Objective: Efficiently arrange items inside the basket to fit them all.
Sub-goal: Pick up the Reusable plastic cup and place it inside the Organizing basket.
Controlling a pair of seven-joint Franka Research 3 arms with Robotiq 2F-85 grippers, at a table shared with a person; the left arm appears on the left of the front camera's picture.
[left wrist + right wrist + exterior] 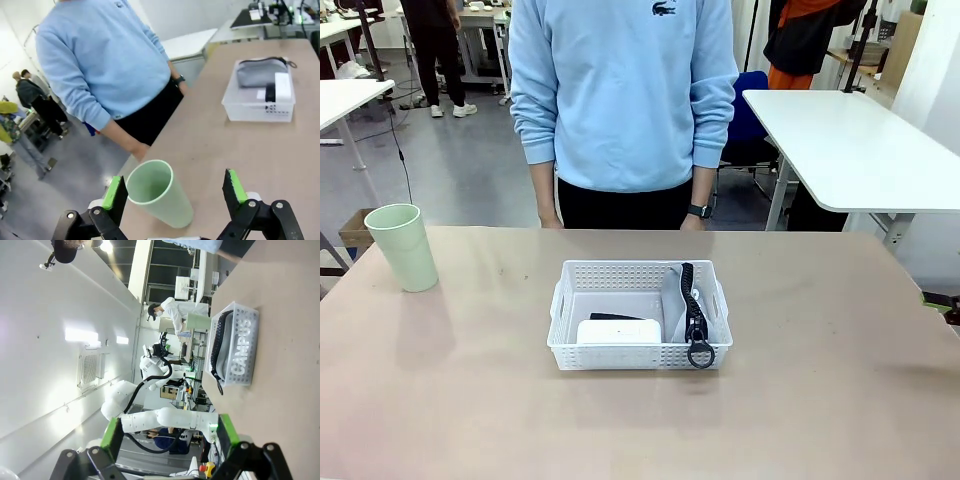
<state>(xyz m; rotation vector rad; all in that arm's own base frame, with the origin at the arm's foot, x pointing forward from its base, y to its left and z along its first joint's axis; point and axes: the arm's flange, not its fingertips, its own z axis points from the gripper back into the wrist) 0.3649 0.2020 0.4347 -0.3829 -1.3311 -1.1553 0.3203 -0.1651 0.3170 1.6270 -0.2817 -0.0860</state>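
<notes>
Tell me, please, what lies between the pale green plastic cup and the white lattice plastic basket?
Nothing: the front view shows bare tan tabletop from the pale green cup to the white lattice basket.

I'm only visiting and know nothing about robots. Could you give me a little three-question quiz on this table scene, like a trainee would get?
1. True or false: the cup stands inside the basket.
2. How does the pouch sit in the basket?
A) flat on the bottom
B) on edge along one side, beside the white device
C) draped over the rim
3. Fill in: the left tool is ____ (open or shut).

Key:
1. False. The cup stands on the table, apart from the basket.
2. B.
3. Open.
</notes>
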